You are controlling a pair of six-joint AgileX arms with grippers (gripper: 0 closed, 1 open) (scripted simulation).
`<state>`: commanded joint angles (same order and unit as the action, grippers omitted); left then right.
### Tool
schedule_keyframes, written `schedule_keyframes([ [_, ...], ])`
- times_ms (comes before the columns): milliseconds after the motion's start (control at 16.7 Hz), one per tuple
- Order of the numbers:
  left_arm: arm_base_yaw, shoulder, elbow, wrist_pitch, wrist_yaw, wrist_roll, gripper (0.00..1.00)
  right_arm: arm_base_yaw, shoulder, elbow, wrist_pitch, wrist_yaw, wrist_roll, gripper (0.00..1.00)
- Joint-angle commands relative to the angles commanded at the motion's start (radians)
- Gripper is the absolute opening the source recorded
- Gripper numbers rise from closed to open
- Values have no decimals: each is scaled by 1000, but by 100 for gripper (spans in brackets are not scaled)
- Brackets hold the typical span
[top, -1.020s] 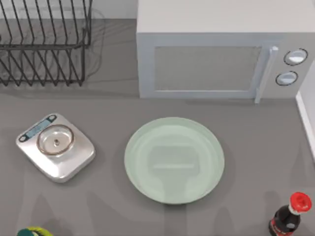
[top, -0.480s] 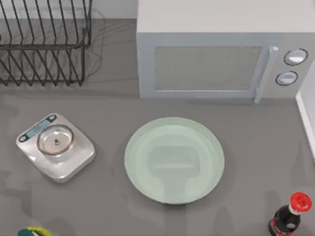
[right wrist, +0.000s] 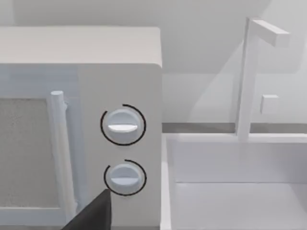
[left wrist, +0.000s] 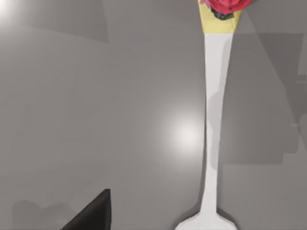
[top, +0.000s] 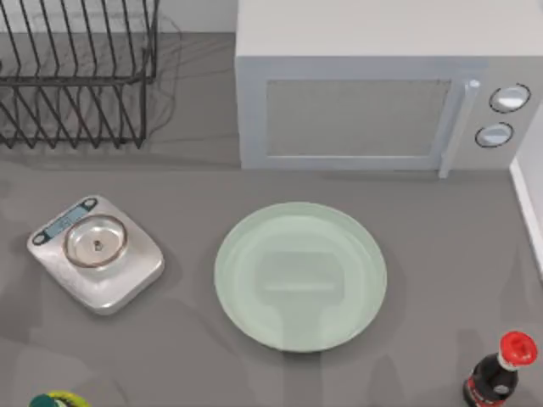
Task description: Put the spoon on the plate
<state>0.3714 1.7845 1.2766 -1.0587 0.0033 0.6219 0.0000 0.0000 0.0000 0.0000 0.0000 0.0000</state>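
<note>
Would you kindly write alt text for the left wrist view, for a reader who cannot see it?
A white spoon lies flat on the grey table, its thin handle running to a red ornament at the frame's edge. One dark fingertip of the left gripper shows in the corner, apart from the spoon.

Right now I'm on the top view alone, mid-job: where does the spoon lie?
Observer: The left wrist camera looks down on the spoon. It lies flat on the bare grey table.
Operator: Is it gripped?
Observer: No. The left claw hangs over the table beside the handle, apart from it.
Operator: Which end is which?
Observer: The red ornament is at the handle's far end, and the bowl is at the end nearer the claw.
</note>
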Motion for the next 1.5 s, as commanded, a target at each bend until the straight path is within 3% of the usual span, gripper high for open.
schedule_keyframes([
  [360, -4, 5, -13, 18, 0, -2, 100, 0, 0, 0, 0, 0, 0, 100],
  [840, 1, 154, -190, 350, 1, 3, 100, 0, 0, 0, 0, 0, 0, 100],
  [1200, 2, 172, -212, 384, 1, 4, 100, 0, 0, 0, 0, 0, 0, 100],
  [1500, 2, 172, -212, 384, 1, 4, 62, 0, 0, 0, 0, 0, 0, 100],
])
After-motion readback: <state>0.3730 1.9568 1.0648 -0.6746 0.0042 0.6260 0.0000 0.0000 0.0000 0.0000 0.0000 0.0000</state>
